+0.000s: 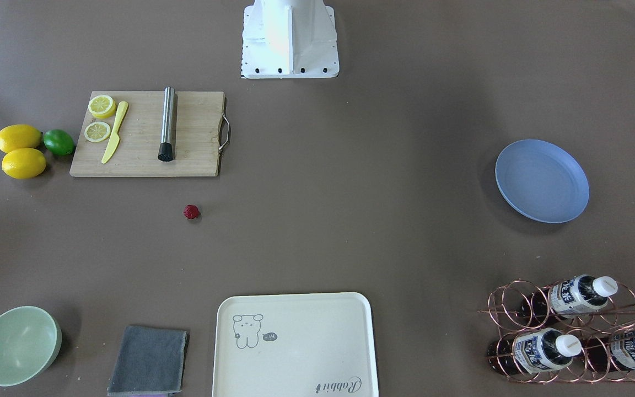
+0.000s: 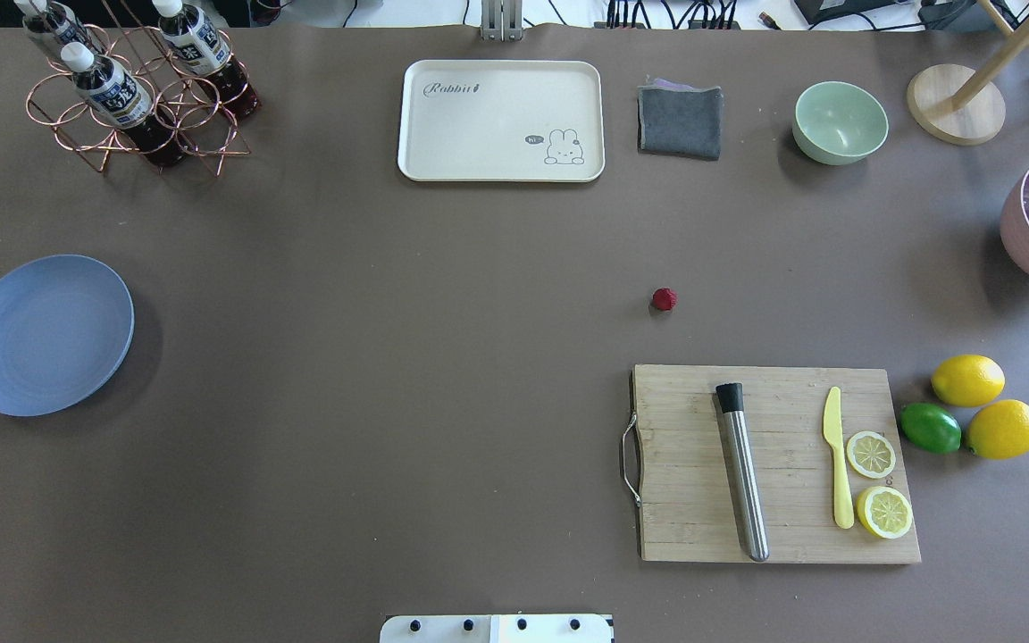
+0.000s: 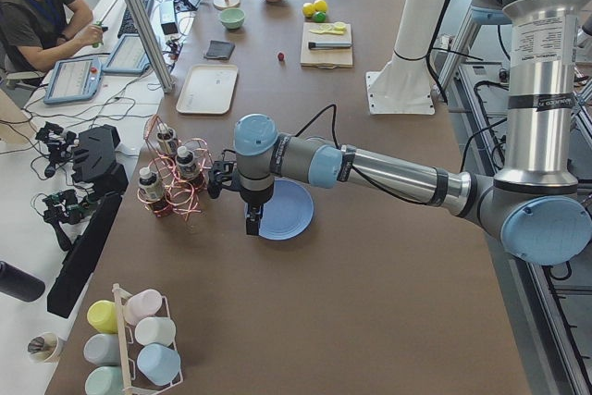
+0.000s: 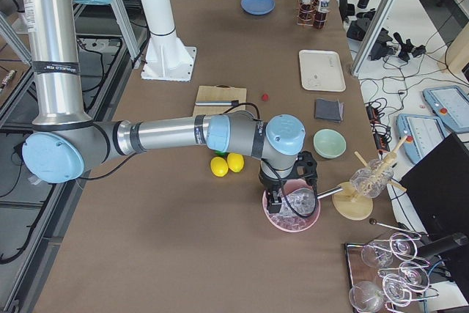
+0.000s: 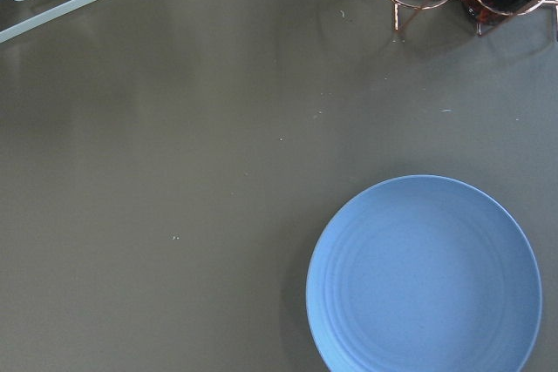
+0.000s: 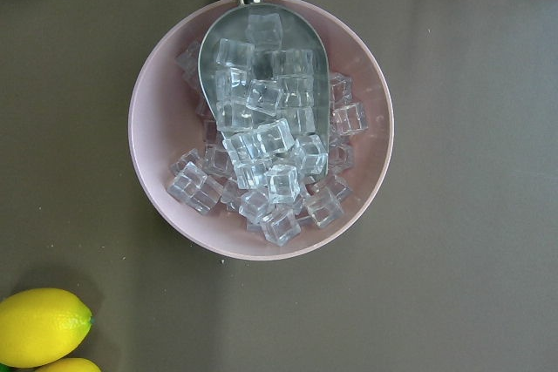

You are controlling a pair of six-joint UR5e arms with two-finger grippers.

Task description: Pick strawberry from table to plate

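Note:
The strawberry [image 2: 664, 299] [image 1: 191, 212], small and dark red, lies alone on the brown table [image 2: 389, 357] just beyond the cutting board. Far over on the left side sits the light blue plate [image 2: 46, 335] [image 1: 542, 181] [image 5: 425, 276], with nothing on it. My left gripper [image 3: 252, 224] hangs above the plate's edge, seen only in the exterior left view, so I cannot tell its state. Only the exterior right view shows my right gripper [image 4: 277, 199], over a pink bowl of ice cubes [image 6: 261, 128]; its state I cannot tell either.
A wooden cutting board [image 2: 773, 464] carries a metal muddler, a yellow knife and lemon slices. Two lemons and a lime [image 2: 930, 427] lie to its right. Along the far edge stand a cream tray [image 2: 501, 121], grey cloth [image 2: 680, 121], green bowl [image 2: 840, 122] and bottle rack [image 2: 135, 89].

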